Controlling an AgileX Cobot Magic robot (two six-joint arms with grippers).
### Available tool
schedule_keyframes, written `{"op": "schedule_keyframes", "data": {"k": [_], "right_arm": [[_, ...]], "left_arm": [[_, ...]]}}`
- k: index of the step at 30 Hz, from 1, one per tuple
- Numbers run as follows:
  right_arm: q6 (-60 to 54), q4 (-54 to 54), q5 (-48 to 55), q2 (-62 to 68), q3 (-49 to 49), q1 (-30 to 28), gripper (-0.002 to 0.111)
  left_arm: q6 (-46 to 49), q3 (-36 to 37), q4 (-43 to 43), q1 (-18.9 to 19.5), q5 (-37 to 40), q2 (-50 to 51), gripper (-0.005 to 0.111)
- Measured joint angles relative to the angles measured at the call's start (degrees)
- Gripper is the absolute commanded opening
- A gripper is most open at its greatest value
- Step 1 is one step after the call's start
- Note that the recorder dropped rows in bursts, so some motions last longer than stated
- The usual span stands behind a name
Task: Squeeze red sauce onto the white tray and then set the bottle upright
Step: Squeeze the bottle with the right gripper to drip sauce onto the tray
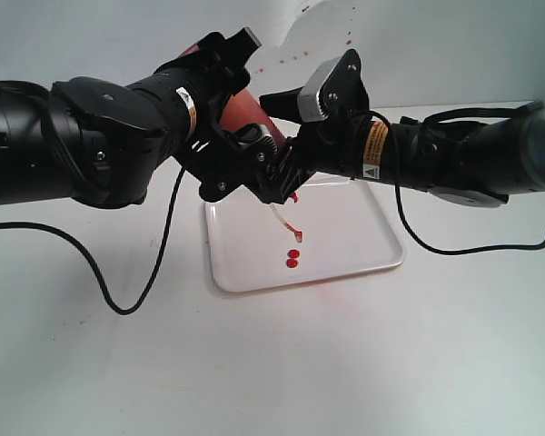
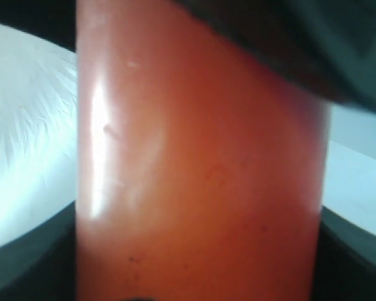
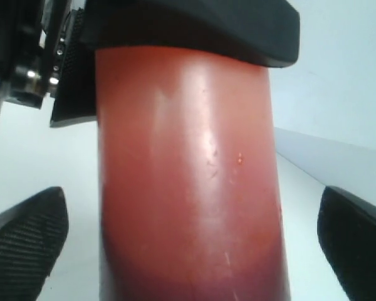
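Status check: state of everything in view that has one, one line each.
tray: flat on the table
sauce: two small red blobs on the tray
bottle: held tilted above the tray, not upright
cap: off, dangling by its tether
left gripper: shut on the bottle
right gripper: open, fingers clear of the bottle

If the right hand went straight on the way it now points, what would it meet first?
The bottle: it stands between the right hand's open fingers, touching neither, so the palm would likely reach it first.
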Motion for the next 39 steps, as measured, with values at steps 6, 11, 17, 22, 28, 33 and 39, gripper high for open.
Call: {"op": "schedule_keyframes", "data": {"k": [6,11,17,22,28,33,39], "right_arm": [[0.00,0.09,0.00,0.00,0.00,0.03,0.042],[0.12,0.09,0.24,0.00,0.00,0.03,0.001],[0.12,0.09,0.24,0.00,0.00,0.03,0.001],[0.12,0.09,0.24,0.00,0.00,0.03,0.028],[1.77,-0.11,0.32,0.00,0.00,0.03,0.105],[4.34,-0.97,1.12,0.00,0.00,0.03,0.105],[7.96,-13.61,5.74,-4.16,0.00,-0.70,0.105]], "left_arm": [[0.00,0.00,0.00,0.00,-0.10,0.00,0.000],[0.00,0.00,0.00,0.00,-0.10,0.00,0.000],[0.00,0.00,0.00,0.00,-0.10,0.00,0.000],[0.00,0.00,0.00,0.00,-0.10,0.00,0.000],[0.00,0.00,0.00,0.00,-0.10,0.00,0.000],[0.00,0.00,0.00,0.00,-0.10,0.00,0.000],[0.00,0.00,0.00,0.00,0.19,0.00,0.000]]}}
